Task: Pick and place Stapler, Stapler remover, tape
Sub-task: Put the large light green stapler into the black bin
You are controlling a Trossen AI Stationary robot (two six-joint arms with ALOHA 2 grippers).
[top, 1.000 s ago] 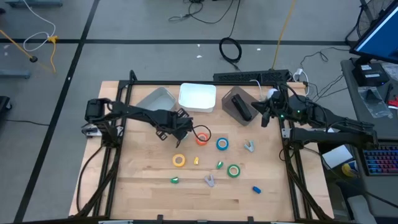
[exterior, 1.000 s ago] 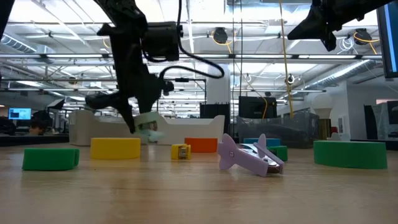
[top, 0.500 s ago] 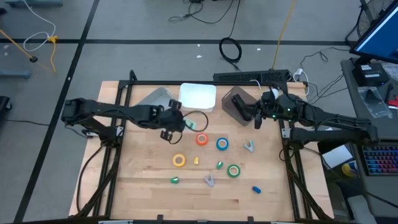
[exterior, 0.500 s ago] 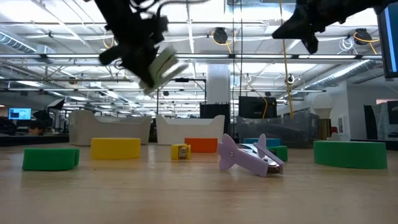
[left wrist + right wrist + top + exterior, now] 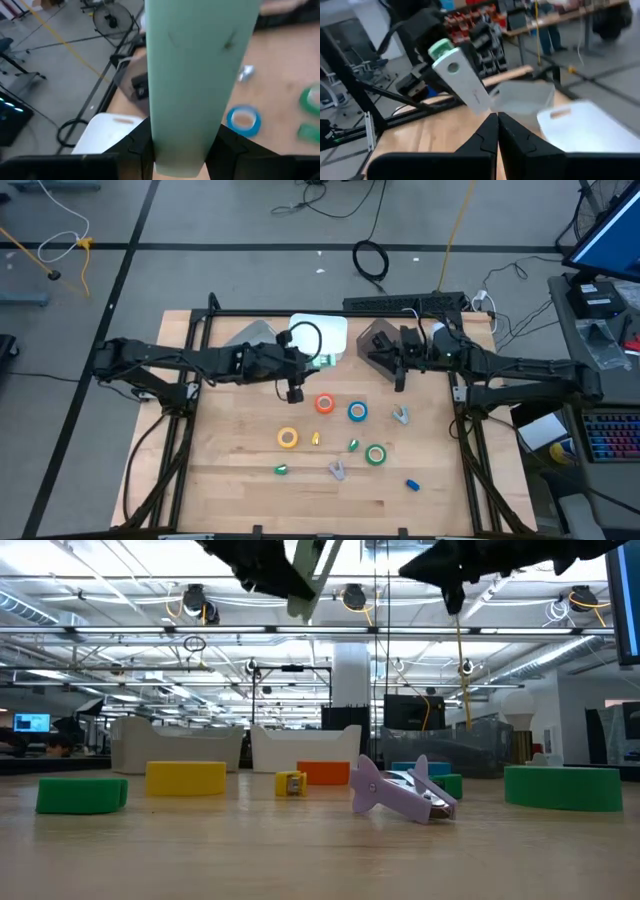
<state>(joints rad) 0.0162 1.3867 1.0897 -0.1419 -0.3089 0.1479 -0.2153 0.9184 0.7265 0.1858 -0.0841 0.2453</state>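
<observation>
We hold the stapler (image 5: 322,360) in the left pincer (image 5: 305,363), clamped on its mint-green body and raised well above the surface (image 5: 240,480), near the white bin (image 5: 318,332) at the back. To do this step well, we should carry it level until it hangs squarely over whichever bin is meant for it, lower it inside the rim, and only then let go, since a long body dropped from height could tip out. The four tape rolls, orange (image 5: 325,404), blue (image 5: 357,412), yellow (image 5: 288,438) and green (image 5: 375,454), lie mid-surface, with a staple remover (image 5: 400,415) just beside the blue one. The right pincer (image 5: 401,383) hangs closed and empty by the dark bin (image 5: 382,345), clear of our path
</observation>
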